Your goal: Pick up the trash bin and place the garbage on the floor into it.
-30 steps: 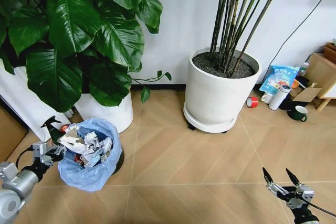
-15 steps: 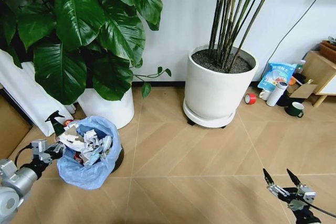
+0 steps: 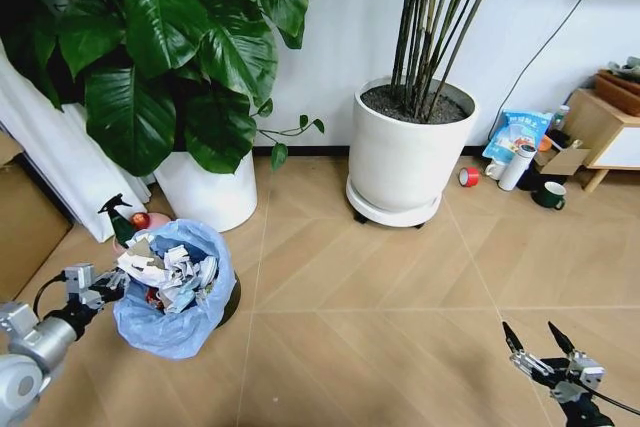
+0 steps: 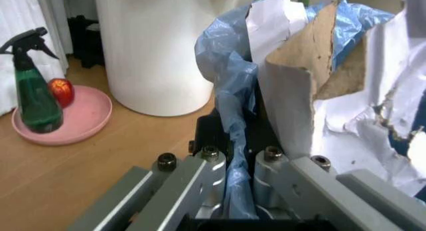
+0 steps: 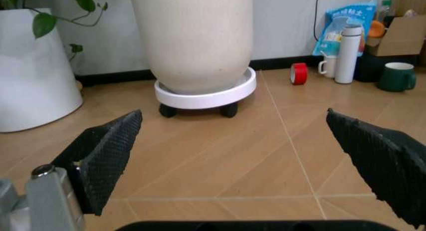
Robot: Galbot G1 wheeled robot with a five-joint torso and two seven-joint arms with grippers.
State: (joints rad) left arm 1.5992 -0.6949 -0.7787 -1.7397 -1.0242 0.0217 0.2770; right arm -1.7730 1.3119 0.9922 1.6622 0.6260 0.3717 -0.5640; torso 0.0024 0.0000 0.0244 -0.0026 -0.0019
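From where I stand, the left tool [image 3: 88,287] is pinching the rim of the trash bin [image 3: 175,292], its two metal fingers [image 4: 211,166] pressed together on a fold of the light-blue bag [image 4: 230,116] and what looks like the black bin wall beneath it. I judge it grips the edge because that is the only place a narrow pinch can catch a round bin, and holding it there lets the arm carry the bin along as the robot goes.

The bin sits low on the floor [image 3: 380,277] at the robot's left, just in front of the white plant pot [image 3: 205,192] with the big dark leaves. It is heaped with garbage [image 3: 165,272]: crumpled white paper and a torn brown card piece [image 4: 313,56] stand above the bag's rim, so most of the collecting seems done. I cannot tell whether the bin is lifted or resting on the planks.

Beside it a green spray bottle [image 4: 30,86] stands on a pink dish [image 4: 60,118] with a red fruit.

The right tool [image 3: 548,357] hangs low at the robot's right, fingers spread wide and holding nothing, presumably kept ready for litter. The planks before it look bare; a red tape roll [image 5: 299,73], a white flask and a green mug sit by the far wall near the second pot [image 5: 193,36].
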